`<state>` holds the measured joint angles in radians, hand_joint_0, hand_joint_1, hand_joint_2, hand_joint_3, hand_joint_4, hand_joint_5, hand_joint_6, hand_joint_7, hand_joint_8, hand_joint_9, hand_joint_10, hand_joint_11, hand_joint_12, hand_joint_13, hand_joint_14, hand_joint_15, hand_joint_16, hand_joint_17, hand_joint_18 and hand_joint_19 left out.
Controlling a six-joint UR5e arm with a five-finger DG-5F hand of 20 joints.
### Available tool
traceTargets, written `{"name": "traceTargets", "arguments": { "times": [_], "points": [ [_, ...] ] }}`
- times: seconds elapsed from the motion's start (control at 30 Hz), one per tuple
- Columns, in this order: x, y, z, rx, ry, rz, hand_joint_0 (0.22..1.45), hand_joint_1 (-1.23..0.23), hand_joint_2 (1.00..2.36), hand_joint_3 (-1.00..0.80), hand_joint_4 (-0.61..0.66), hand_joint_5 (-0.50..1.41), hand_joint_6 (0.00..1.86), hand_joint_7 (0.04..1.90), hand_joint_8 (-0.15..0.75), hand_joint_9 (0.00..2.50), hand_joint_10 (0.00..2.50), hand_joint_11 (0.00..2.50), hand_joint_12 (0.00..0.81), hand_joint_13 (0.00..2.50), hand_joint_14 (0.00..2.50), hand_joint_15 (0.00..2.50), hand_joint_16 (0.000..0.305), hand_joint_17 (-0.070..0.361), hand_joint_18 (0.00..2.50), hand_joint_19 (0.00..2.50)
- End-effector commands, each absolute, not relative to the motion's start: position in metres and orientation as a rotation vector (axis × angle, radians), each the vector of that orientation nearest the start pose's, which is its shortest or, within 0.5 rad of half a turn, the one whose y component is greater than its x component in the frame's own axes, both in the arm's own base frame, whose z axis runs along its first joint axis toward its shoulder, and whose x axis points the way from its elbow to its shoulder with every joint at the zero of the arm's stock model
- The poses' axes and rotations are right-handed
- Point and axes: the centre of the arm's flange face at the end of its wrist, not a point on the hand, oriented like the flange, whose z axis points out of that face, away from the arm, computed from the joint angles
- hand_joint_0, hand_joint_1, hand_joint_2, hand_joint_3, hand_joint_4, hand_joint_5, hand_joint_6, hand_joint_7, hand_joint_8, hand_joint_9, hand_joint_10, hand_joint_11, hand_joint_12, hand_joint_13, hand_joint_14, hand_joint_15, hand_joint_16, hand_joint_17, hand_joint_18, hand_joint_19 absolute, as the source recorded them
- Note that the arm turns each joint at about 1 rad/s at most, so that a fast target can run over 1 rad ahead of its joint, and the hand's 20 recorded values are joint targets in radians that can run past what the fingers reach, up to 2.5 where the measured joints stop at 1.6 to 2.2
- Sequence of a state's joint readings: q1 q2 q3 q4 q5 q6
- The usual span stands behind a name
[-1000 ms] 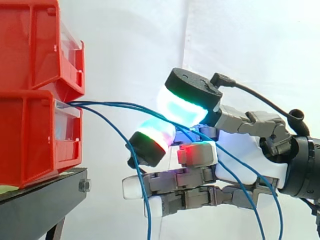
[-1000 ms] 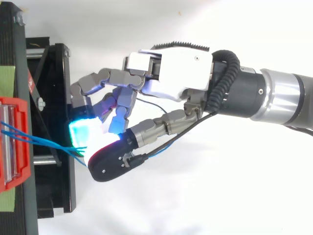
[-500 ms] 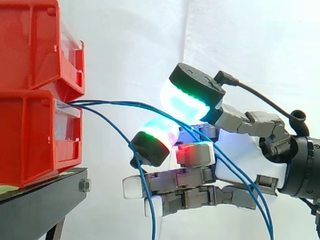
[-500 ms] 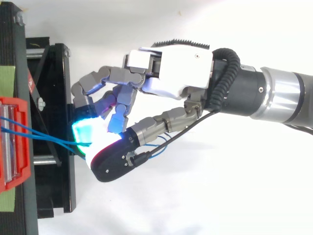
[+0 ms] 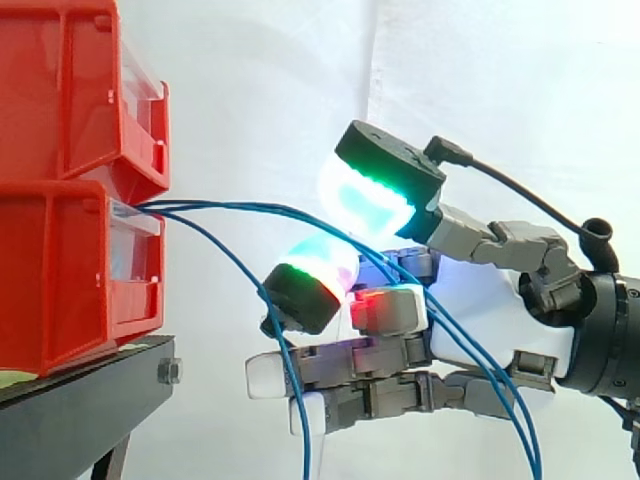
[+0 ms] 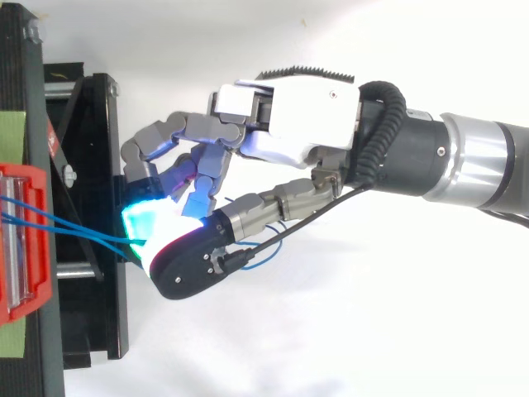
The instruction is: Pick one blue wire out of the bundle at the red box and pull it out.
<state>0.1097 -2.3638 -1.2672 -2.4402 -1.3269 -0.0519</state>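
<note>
Several thin blue wires (image 5: 230, 210) run out of the clear front of the lower red box (image 5: 60, 270) at the left and droop down to the right. My hand (image 5: 490, 320) reaches in from the right. Its fingers are curled, the broad thumb pad (image 5: 375, 190) above and a green-glowing fingertip (image 5: 305, 285) below. The upper blue wires pass between these two pads and look pinched there. One more wire hangs in front of the lower fingers. From above, the wires (image 6: 83, 231) lead from the box (image 6: 25, 240) straight into the pinch of the hand (image 6: 297, 116).
A second red bin (image 5: 70, 90) sits stacked on the lower one. Both rest on a black stand (image 5: 80, 410) whose frame (image 6: 91, 165) lies close under the fingertips. A white curtain hangs behind.
The thumb pad has risen slightly and tilted. The hanging wire ends have swung left, closer together, and the wire loop under the hand has shifted. The arm has hardly moved.
</note>
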Motion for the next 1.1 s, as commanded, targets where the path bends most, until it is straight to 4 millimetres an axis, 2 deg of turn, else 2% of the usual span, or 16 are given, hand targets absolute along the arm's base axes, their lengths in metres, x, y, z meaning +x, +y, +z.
{"name": "traceTargets", "arguments": {
  "times": [0.0,0.23,0.5,0.77,1.0,1.07],
  "points": [
    [0.7772,-0.0721,0.1994,1.109,0.965,1.188,0.57,-0.66,1.01,-0.37,0.2,-0.03,0.69,1.34,0.249,1.36,0.03,0.85,0.373,0.76,0.02,0.42,0.049,0.111,0.61,0.57],
    [0.7771,-0.0733,0.1994,1.111,0.963,1.188,0.59,-0.68,1.01,-0.29,0.18,-0.03,0.7,1.34,0.245,1.39,0.02,0.87,0.368,0.78,0.02,0.42,0.048,0.108,0.61,0.57],
    [0.777,-0.0733,0.1992,1.111,0.964,1.187,0.59,-0.68,1.02,-0.21,0.13,-0.05,0.75,1.23,0.275,1.36,0.03,0.87,0.388,0.78,0.01,0.41,0.053,0.118,0.65,0.54],
    [0.777,-0.0735,0.1992,1.111,0.964,1.185,0.59,-0.82,1.02,-0.21,0.17,-0.11,0.83,1.2,0.28,1.23,0.03,0.94,0.38,0.71,0.02,0.42,0.051,0.116,0.57,0.53],
    [0.7769,-0.0733,0.199,1.114,0.964,1.189,0.6,-0.85,1.02,-0.17,0.15,-0.13,0.86,1.18,0.282,1.2,0.02,0.95,0.38,0.69,0.02,0.41,0.052,0.118,0.57,0.53],
    [0.7771,-0.0733,0.198,1.114,0.964,1.189,0.59,-0.83,1.01,-0.16,0.15,-0.11,0.85,1.17,0.283,1.24,0.02,0.88,0.4,0.72,0.01,0.38,0.057,0.129,0.61,0.51]
  ]
}}
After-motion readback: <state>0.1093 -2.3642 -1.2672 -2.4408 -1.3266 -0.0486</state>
